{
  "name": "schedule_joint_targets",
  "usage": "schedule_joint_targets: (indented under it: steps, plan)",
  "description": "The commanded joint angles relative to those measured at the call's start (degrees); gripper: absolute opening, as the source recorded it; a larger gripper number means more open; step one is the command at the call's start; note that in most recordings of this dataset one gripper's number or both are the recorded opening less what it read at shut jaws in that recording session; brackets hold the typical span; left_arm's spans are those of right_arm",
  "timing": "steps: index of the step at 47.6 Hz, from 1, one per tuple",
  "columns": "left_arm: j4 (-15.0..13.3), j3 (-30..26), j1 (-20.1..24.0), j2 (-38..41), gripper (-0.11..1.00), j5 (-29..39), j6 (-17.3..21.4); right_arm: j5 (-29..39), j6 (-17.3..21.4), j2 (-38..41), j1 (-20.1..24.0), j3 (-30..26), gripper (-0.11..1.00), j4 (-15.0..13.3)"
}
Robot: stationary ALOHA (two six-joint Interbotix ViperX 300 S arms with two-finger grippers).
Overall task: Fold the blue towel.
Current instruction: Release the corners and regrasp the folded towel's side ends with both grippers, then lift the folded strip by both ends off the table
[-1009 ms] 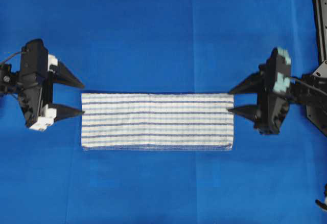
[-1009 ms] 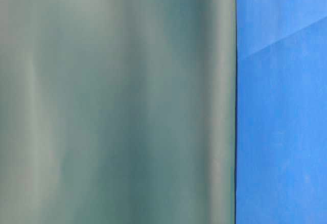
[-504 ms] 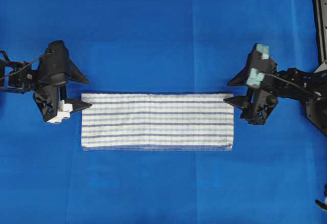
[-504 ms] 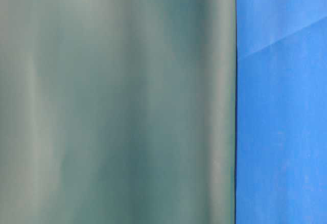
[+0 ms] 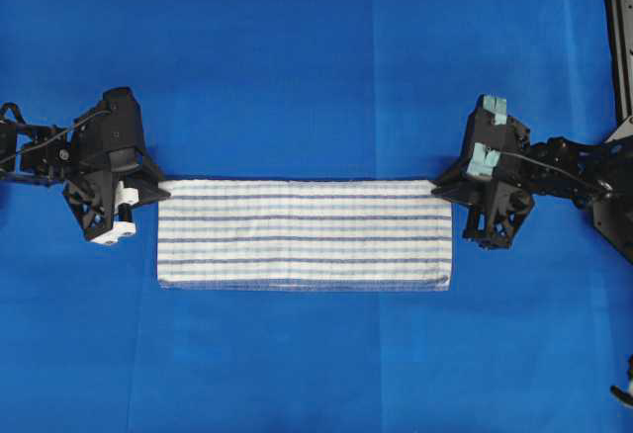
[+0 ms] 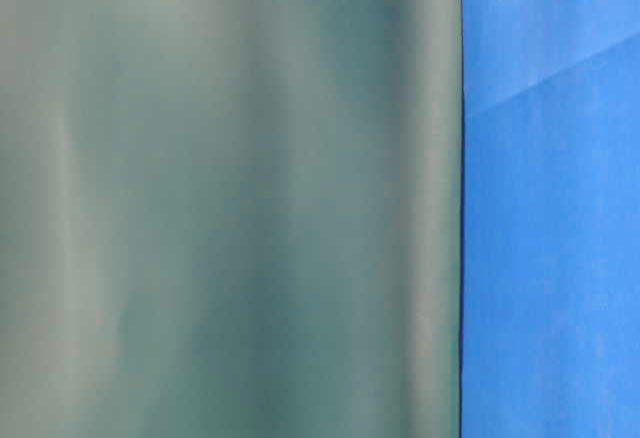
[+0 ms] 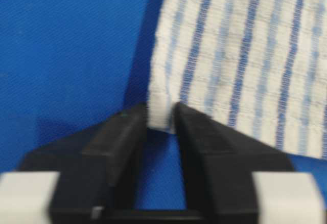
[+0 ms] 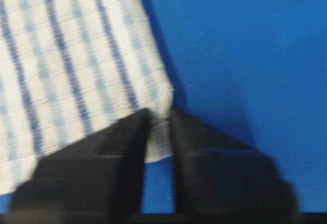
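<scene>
The blue towel (image 5: pixel 305 233) is a white cloth with thin blue stripes, lying flat as a long folded rectangle on the blue table covering. My left gripper (image 5: pixel 156 192) sits at its far left corner, shut on that corner (image 7: pixel 161 112), which is pinched between the two black fingers. At the far right corner my right gripper (image 5: pixel 440 188) is likewise shut on the towel (image 8: pixel 76 65), the cloth's corner squeezed between its fingers (image 8: pixel 130 137). Both arms lie low over the table, pointing inward at the towel.
The plain blue covering (image 5: pixel 316 67) spreads all round the towel. A black frame (image 5: pixel 618 28) runs down the right edge of the overhead view. In the table-level view a blurred grey-green surface (image 6: pixel 230 198) blocks most of the picture.
Both grippers have come in toward the towel's far corners and gone from wide open to shut on them. The towel itself has not shifted.
</scene>
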Motion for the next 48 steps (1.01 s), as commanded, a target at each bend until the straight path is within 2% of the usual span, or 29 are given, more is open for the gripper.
schedule_joint_targets:
  steps: [1,2,6,19,27,37,48]
  plan:
    - [-0.09,-1.05,-0.62,-0.35,0.14,0.09,-0.09,0.00,-0.09,-0.35,0.26,-0.62,0.33,-0.09]
    - [-0.09,-1.23,-0.70,-0.26,0.11,0.09,-0.09,0.09,-0.09,-0.35,0.26,-0.62,0.29,-0.09]
    - [-0.09,-1.49,-0.79,-0.53,0.05,0.26,-0.09,0.00,-0.09,-0.44,0.26,-0.62,0.28,-0.09]
    - [0.00,-3.16,-0.79,-4.31,0.05,4.66,0.44,0.53,0.26,-5.54,0.26,-0.44,0.28,-0.09]
    - [0.09,-4.83,-0.79,-10.72,0.05,11.51,0.62,2.99,-0.09,-13.36,0.09,-0.35,0.28,-0.18]
    - [0.26,-6.42,-0.79,-19.60,0.04,18.28,0.53,9.67,-0.35,-24.08,-0.70,-0.62,0.28,-0.62]
    - [0.09,-6.24,-1.23,-24.17,0.04,18.90,-0.26,11.43,-0.44,-27.77,-0.79,-0.70,0.28,-0.70]
